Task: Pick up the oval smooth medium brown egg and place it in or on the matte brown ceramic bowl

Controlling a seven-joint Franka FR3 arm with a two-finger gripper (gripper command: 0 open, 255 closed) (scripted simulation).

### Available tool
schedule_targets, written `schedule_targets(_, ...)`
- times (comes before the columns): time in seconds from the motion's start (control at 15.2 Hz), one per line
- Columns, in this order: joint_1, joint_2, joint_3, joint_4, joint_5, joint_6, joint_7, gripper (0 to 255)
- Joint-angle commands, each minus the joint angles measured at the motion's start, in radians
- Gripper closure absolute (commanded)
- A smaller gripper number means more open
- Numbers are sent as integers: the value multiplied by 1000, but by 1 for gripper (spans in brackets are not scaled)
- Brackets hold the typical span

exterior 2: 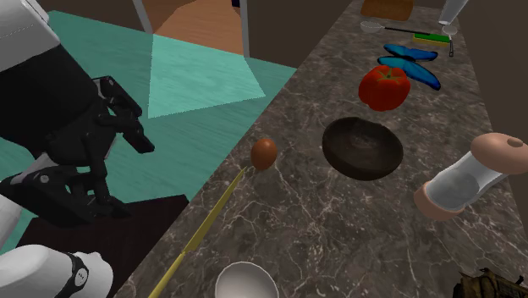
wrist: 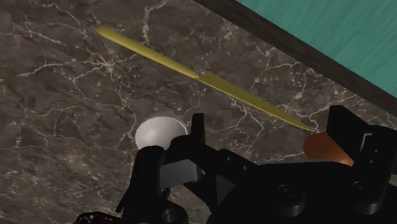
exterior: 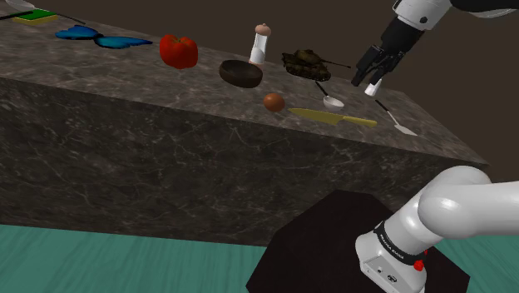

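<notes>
The brown egg [exterior: 274,101] lies on the dark marble counter near its front edge, just ahead of the dark brown bowl [exterior: 240,73]. In the second exterior view the egg [exterior 2: 264,153] sits at the tip of a yellow knife, with the bowl [exterior 2: 362,147] a short way beyond it. My black gripper [exterior: 367,81] hangs open above the counter, off to the shoulder view's right of the egg, holding nothing. In the wrist view the gripper [wrist: 270,124] has its fingers apart, and the egg [wrist: 320,146] peeks out beside one finger, not between them.
A yellow knife [exterior: 333,117] and a white ladle [exterior: 333,102] lie under the gripper, with a spoon [exterior: 397,121] further right. A toy tank [exterior: 305,62], a pepper mill [exterior: 260,43], a red pepper [exterior: 179,52] and a blue butterfly [exterior: 100,37] stand around the bowl.
</notes>
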Motion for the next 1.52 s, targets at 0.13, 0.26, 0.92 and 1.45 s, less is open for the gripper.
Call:
schedule_targets(0.13, 19, 57, 12, 3, 1, 58, -22, 0)
schedule_targets(0.26, 37, 115, 24, 10, 0, 114, -43, 0)
schedule_targets(0.92, 112, 426, 95, 102, -21, 351, -137, 0)
schedule_targets(1.45, 142, 599, 138, 165, -56, 467, -170, 0)
